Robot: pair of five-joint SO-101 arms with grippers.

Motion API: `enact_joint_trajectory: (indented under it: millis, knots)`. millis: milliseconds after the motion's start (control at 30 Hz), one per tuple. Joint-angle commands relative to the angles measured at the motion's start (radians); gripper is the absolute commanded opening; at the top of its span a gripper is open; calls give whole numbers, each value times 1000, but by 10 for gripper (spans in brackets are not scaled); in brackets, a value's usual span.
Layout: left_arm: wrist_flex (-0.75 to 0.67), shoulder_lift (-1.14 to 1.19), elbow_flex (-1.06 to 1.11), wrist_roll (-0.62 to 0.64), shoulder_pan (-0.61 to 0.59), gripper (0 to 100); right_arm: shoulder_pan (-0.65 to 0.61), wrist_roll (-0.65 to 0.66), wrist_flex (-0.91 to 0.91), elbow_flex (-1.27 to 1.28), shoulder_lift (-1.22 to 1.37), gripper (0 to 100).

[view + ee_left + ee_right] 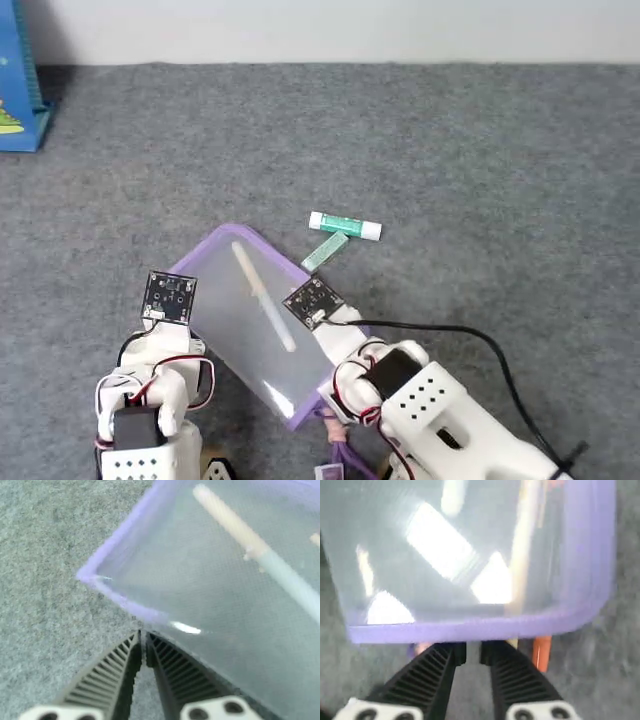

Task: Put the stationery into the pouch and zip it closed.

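The translucent pouch with purple edging lies flat on the grey carpet between my two arms. A pale pen rests inside it. My left gripper is at the pouch rim near a corner, shut beside the purple edge, and the pen shows through the plastic. My right gripper is closing at the opposite purple edge of the pouch. An orange piece sticks out beside it. A green-and-white glue stick and a small green eraser lie outside, just past the pouch's far corner.
A blue box stands at the far left by the white wall. A black cable trails from the right arm. A purple strap lies under the pouch's near end. Open carpet stretches beyond the glue stick.
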Motion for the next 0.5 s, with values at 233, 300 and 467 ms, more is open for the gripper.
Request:
enact_joint_trajectory:
  millis: [233,300,467]
  knots:
    - [3,-12,-12,-5,-5,16,-2,-8,-387,-64,104,8]
    - [3,-12,-12,-5,-5,16,-2,-8,-409,-64,116,8]
    - [3,-12,-12,-5,-5,16,-7,-12,-274,-87,105,13]
